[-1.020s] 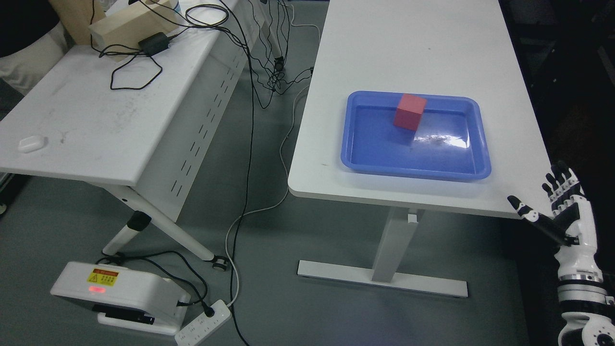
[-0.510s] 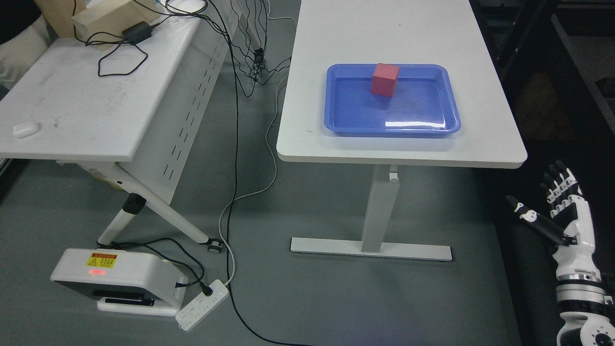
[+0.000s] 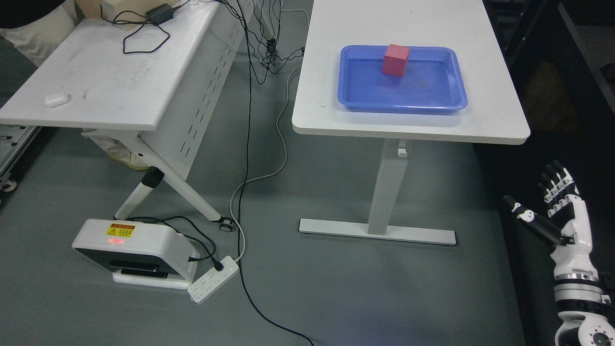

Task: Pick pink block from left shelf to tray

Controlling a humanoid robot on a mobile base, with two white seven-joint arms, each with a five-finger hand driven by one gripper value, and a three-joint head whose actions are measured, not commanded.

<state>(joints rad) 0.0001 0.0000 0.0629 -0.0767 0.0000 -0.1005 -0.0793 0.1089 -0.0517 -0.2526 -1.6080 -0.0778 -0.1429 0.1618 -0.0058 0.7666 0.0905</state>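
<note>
The right hand point(image 3: 559, 216) has a glossy white shell with black joints. Its fingers point(image 3: 557, 185) are black with small white segments, and the black thumb carries white marks. A silver ring circles the white wrist.

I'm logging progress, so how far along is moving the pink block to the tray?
It looks done: the pink block sits inside the blue tray on the white table, toward the tray's far side. Nothing is in hand: the right hand hangs open at the lower right, well away from the table, holding nothing. No left shelf shows. Nothing appears left.
</note>
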